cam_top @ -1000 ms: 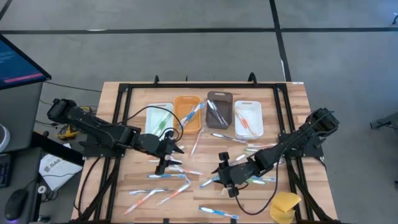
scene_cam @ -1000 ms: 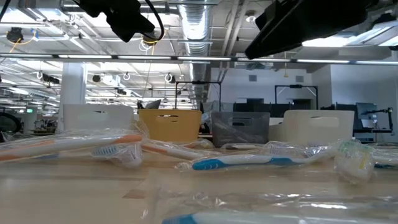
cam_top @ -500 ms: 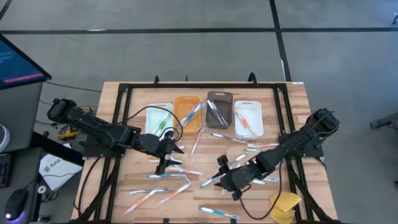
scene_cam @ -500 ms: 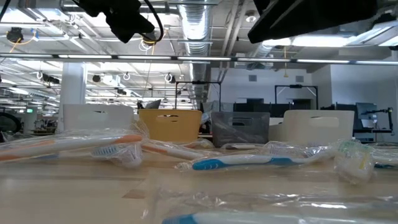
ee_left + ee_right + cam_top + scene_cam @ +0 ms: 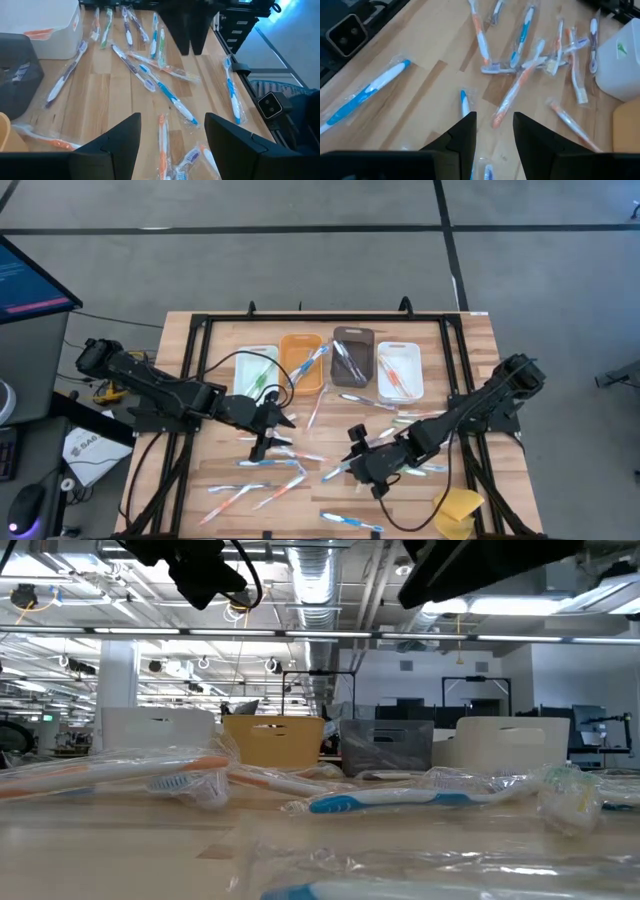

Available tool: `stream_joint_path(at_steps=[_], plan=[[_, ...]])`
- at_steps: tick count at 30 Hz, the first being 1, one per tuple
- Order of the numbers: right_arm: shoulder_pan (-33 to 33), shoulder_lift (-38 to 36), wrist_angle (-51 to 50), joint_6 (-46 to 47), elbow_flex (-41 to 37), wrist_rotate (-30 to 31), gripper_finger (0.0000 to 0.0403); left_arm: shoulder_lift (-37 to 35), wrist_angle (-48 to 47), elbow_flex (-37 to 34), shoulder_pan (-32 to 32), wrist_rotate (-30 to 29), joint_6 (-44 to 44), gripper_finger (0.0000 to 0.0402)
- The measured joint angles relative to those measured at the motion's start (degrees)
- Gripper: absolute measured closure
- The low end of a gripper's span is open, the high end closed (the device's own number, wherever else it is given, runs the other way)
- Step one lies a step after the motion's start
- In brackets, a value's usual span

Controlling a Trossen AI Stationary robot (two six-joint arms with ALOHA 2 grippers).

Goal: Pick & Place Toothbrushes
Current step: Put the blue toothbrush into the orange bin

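While the right gripper (image 5: 366, 470) hangs low over the middle of the table (image 5: 470, 330) with its fingers (image 5: 462, 134) only partly apart and nothing between them, the blue-handled toothbrush (image 5: 465, 106) it seems to be lining up on lies just ahead of the tips, sealed in a clear wrapper. That wrapper looks like the main risk: slick film on bare wood may let the brush skid or roll as the jaws narrow, so they could close on air or on a flap of plastic alone. An orange toothbrush (image 5: 512, 97) lies close beside it, and a slightly off approach might nudge or pinch both. The gap between the fingers already looks slim, so coming down a little askew could land a fingertip on the handle and flick it away.

The left gripper (image 5: 268, 427) waits near the bins with its fingers (image 5: 114, 145) about half open and empty, above a loose scatter of wrapped toothbrushes (image 5: 167, 95). The two arms work the same crowded patch; a long reach from either could sweep the pile. Some brushes already sit in the orange bin (image 5: 299, 360) and the white bin (image 5: 399, 370).
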Motion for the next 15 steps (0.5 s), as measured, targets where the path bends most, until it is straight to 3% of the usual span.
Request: stream_joint_path(at_steps=[15], plan=[[-1.16,4.91,8.13,0.18,-0.04,0.01,0.028,-0.02,0.06,0.0,0.0,0.02,0.23,0.0188]])
